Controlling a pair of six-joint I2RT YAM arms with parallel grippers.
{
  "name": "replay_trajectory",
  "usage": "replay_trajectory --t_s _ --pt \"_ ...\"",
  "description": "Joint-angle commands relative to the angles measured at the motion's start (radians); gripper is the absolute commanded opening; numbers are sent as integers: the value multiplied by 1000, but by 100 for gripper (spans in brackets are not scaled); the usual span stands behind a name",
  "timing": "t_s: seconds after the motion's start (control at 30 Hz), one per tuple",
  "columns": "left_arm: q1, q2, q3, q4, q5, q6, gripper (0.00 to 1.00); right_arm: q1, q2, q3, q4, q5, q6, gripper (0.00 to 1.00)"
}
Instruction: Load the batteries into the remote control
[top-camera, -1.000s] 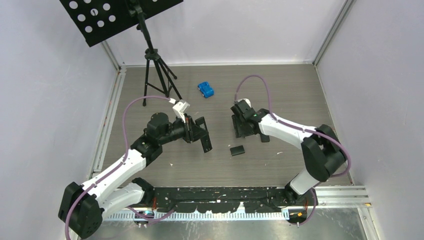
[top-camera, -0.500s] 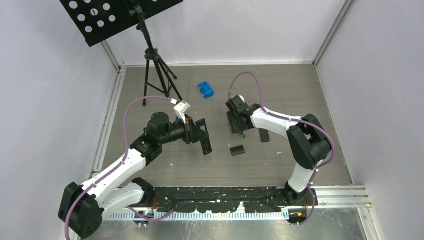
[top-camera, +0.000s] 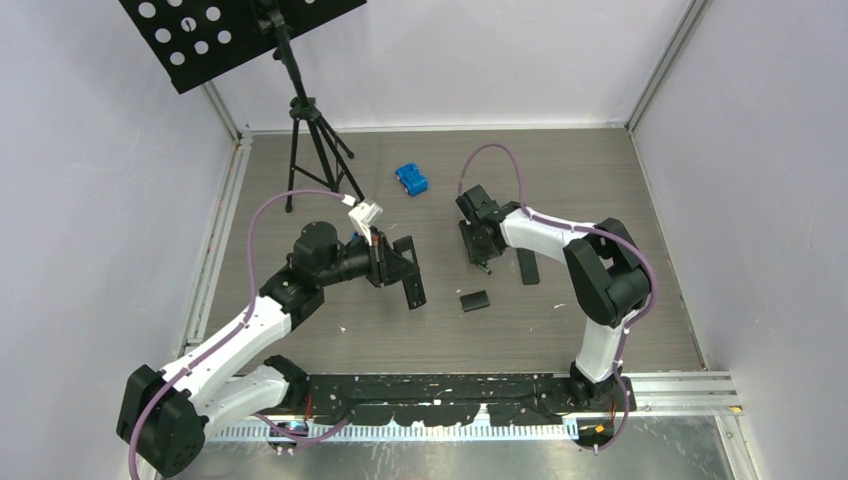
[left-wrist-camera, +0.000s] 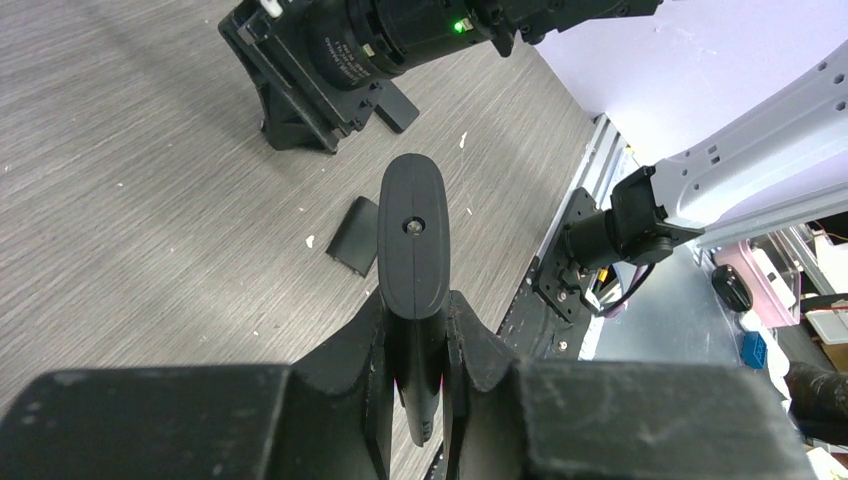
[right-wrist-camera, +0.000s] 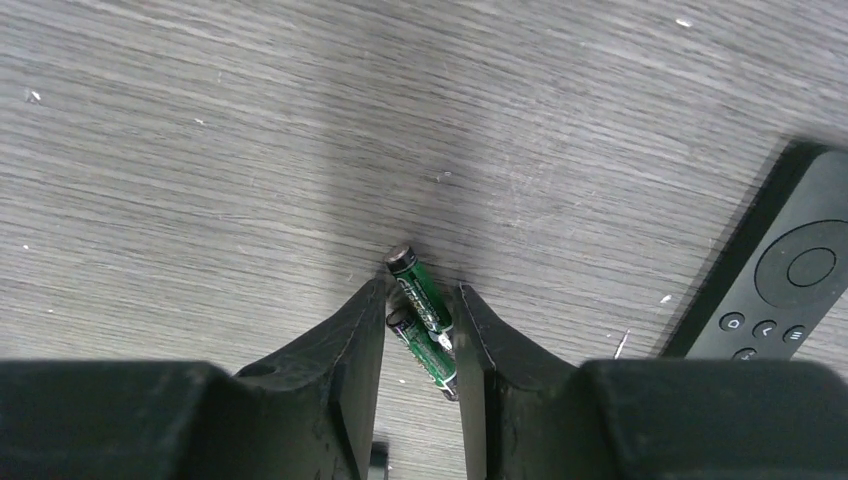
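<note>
Two green batteries (right-wrist-camera: 426, 352) are flanked closely by parted right gripper (right-wrist-camera: 420, 290) fingers, unclamped; remote control (left-wrist-camera: 412, 230) is clamped in left gripper (left-wrist-camera: 415, 300).

Landmark: right gripper (right-wrist-camera: 420, 290).
- Batteries (right-wrist-camera: 422, 300): two green, between its fingers. Lower one's near end hidden behind a finger. Contact with the fingers: cannot tell. In the top view it covers most of them.
- Second remote (right-wrist-camera: 780, 270), right of it: cut off at the picture's edge, near end hidden behind the gripper body, far end blurred.
- Remote (left-wrist-camera: 412, 235), left of it, in left gripper (left-wrist-camera: 418, 300): middle buried between the fingers.
- Blue toy car: beyond it.
- Stand (top-camera: 240, 35), far beyond it: cut off at top edge.
</note>
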Motion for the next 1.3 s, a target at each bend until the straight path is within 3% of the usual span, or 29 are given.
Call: replay_trajectory --t_s 0.0,0.13,0.3,0.6,0.93,1.27 --pt "4 1 50 19 26 3 0 -6 16 37 4 -28 -30 33" --pt "4 6 53 19 25 1 0 -10 20 36 3 -21 -29 30" --pt "4 12 54 19 25 2 0 -11 38 47 5 2 -19 36" --pt "4 21 55 19 10 -16 0 -11 18 31 34 62 24 16" --pt "5 115 44 95 -39 -154 0 -12 -100 -17 77 109 93 10" --pt "4 385 54 284 -70 -344 0 1 -397 -129 26 -126 201 11"
